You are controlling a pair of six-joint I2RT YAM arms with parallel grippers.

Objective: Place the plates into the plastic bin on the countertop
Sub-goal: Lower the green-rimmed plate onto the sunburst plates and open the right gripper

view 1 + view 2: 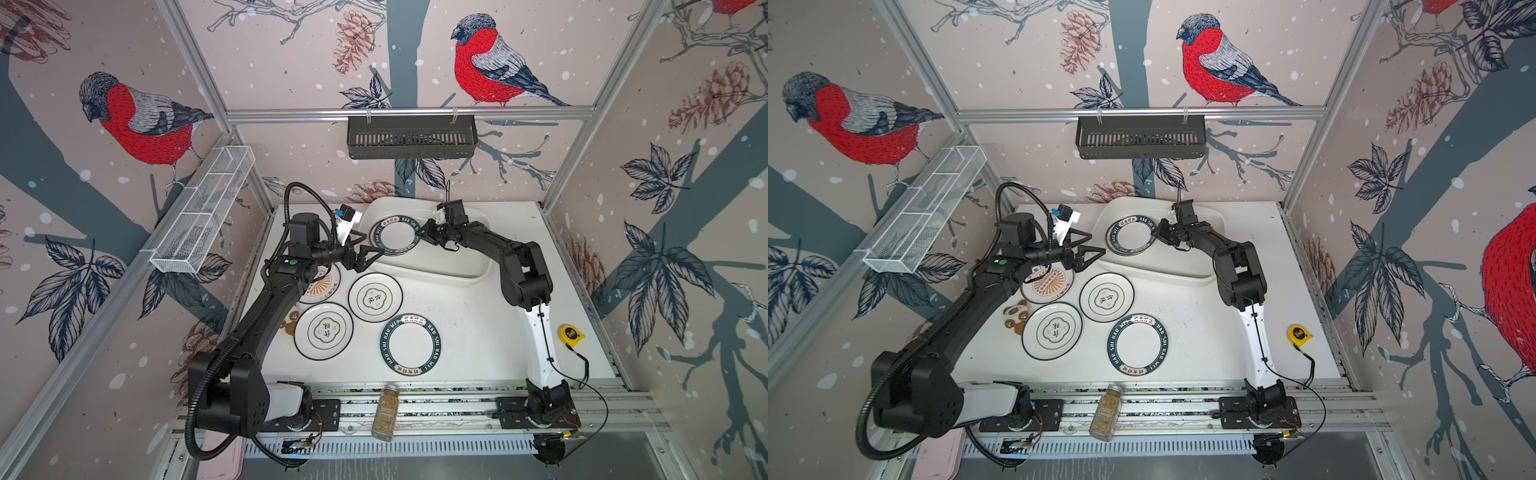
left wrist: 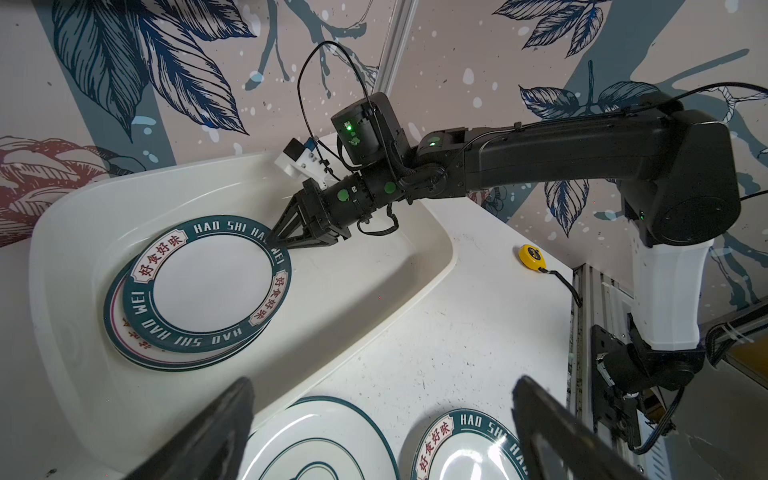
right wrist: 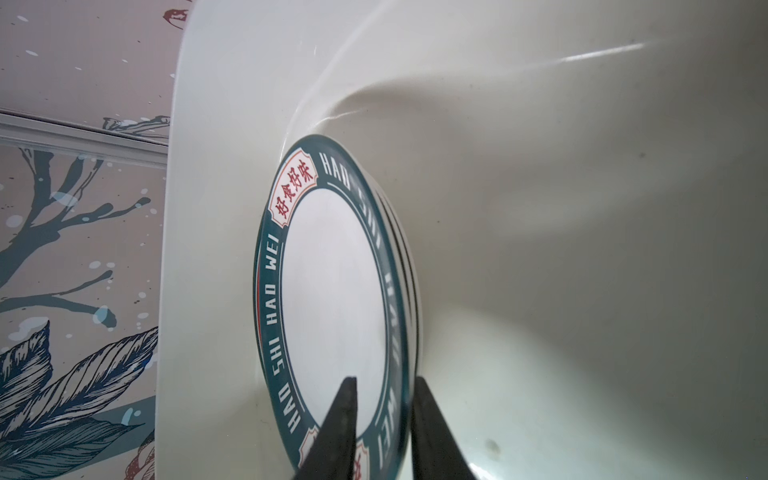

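Note:
The plastic bin (image 1: 440, 275) stands at the back of the countertop (image 1: 469, 332). A green-lettered plate (image 1: 394, 235) tops a small stack inside it. My right gripper (image 1: 422, 233) is at that plate's right rim; the right wrist view shows its fingers (image 3: 349, 415) slightly apart, straddling the rim (image 3: 399, 374) of the resting plate. My left gripper (image 1: 374, 244) hovers wide open and empty by the bin's front left corner. On the countertop lie a sunburst plate (image 1: 326, 286) partly under the left arm, two flower-emblem plates (image 1: 375, 297) (image 1: 323, 331) and another green-lettered plate (image 1: 410, 345).
A brown cookie-like coaster (image 1: 290, 322) lies left of the plates. A yellow tape measure (image 1: 570, 333) sits at the right edge. A spice jar (image 1: 386, 411) lies on the front rails. A black basket (image 1: 411, 137) and a wire rack (image 1: 203, 208) hang on the walls.

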